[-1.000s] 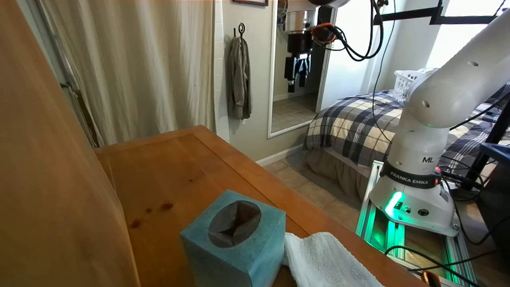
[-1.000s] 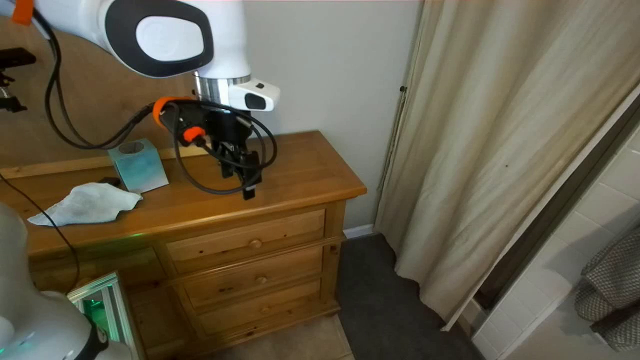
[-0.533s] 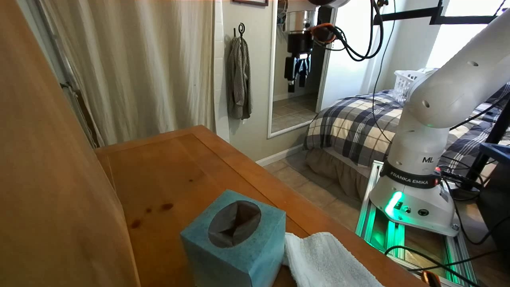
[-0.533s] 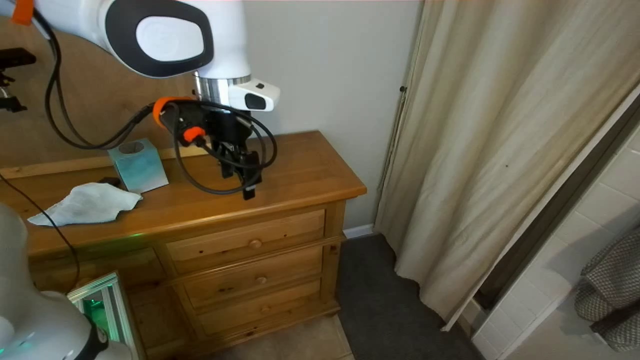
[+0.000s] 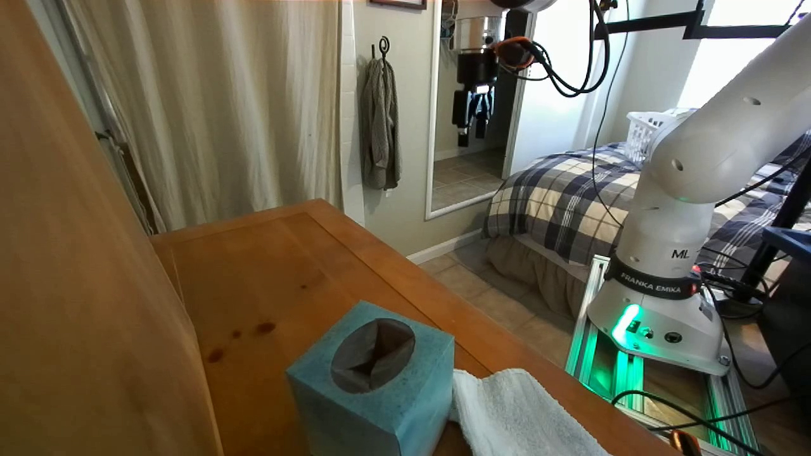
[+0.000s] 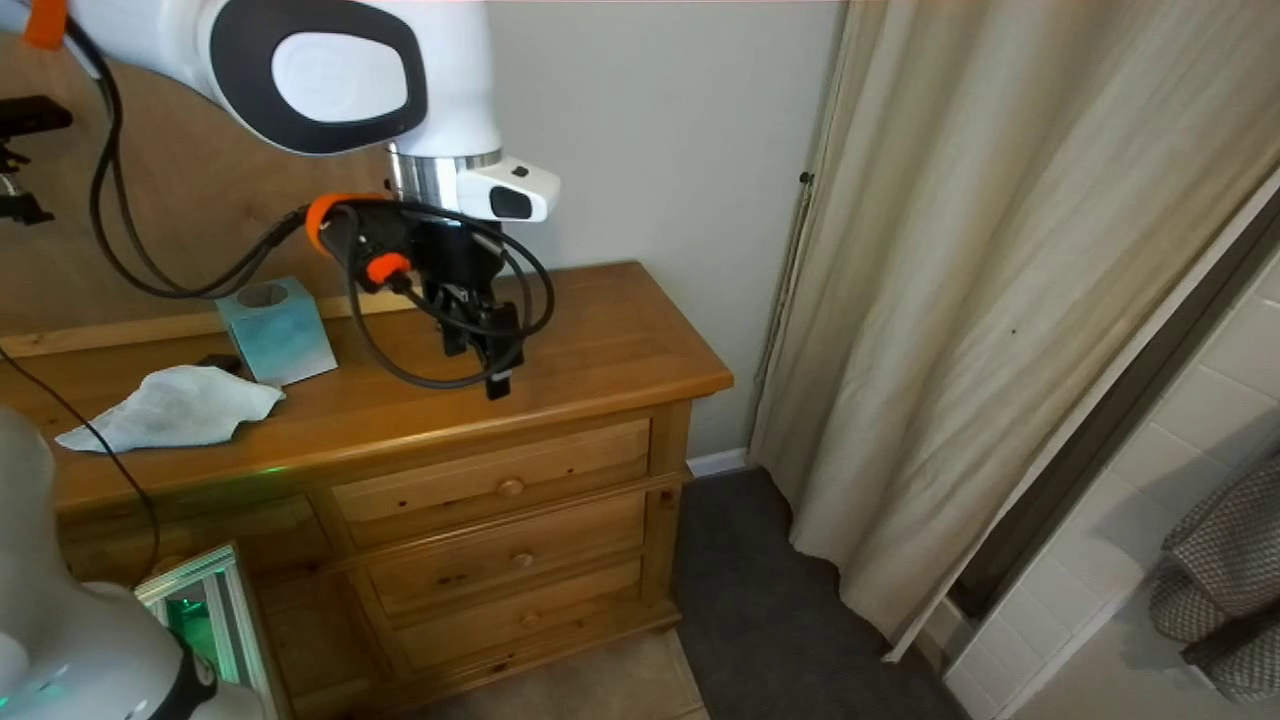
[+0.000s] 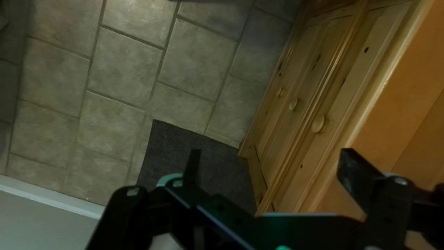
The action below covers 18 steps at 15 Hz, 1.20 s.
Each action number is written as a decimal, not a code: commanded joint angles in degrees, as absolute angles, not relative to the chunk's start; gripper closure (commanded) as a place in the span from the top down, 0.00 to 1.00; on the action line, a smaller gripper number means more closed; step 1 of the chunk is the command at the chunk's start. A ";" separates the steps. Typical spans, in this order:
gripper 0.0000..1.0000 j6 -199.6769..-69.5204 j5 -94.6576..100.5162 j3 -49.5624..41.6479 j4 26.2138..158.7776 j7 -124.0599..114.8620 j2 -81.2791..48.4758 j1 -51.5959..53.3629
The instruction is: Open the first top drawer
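A wooden dresser has several drawers with round knobs. Its top drawer looks shut, and its knob sits mid-front. The wrist view shows the same top drawer and knob slanting down the right side. The lower drawers also look shut. My gripper is above the dresser's front edge, higher than the knob and apart from it. In the wrist view, my gripper has its two fingers wide apart with nothing between them. My gripper also shows in an exterior view, hanging pointing down.
A blue tissue box and a white cloth lie on the dresser top at the left. A metal frame stands before the dresser's left part. A curtain hangs right. A dark rug lies below. Cables loop around the wrist.
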<state>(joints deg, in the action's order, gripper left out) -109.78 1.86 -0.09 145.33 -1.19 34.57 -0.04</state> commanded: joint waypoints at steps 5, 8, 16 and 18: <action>1.00 -109.65 1.77 0.05 145.23 -1.13 34.55 -0.18; 1.00 -109.65 1.77 0.05 145.23 -1.13 34.55 -0.18; 1.00 -102.19 1.90 -6.59 143.48 21.60 31.48 2.37; 1.00 -102.74 1.63 -8.65 144.35 28.43 30.67 2.88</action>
